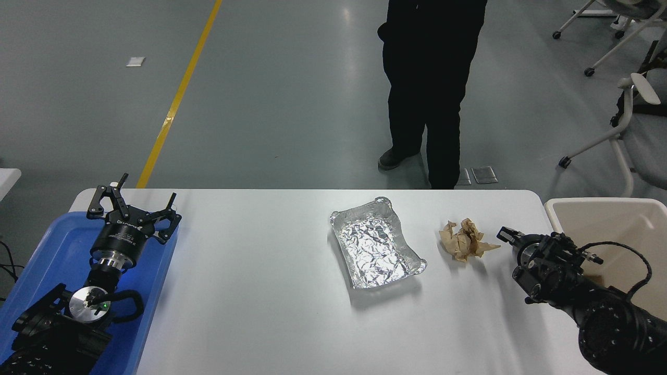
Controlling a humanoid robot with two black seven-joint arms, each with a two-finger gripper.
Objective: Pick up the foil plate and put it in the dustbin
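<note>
Left gripper (pixel 134 208) parked lower left over the blue tray (pixel 62 245), jaws spread wide, holding nothing. Right gripper (pixel 506 235) low over the table (pixel 260 291) at the right, tip just beside the crumpled brown paper wad (pixel 465 240); can't tell how its jaws stand. Foil plate (pixel 376 249) sits flat mid-table, left of the wad, apart from both grippers. Dustbin (pixel 604 205) at the table's right edge, behind the right arm. Person's legs (pixel 427 104) stand past the far edge.
</note>
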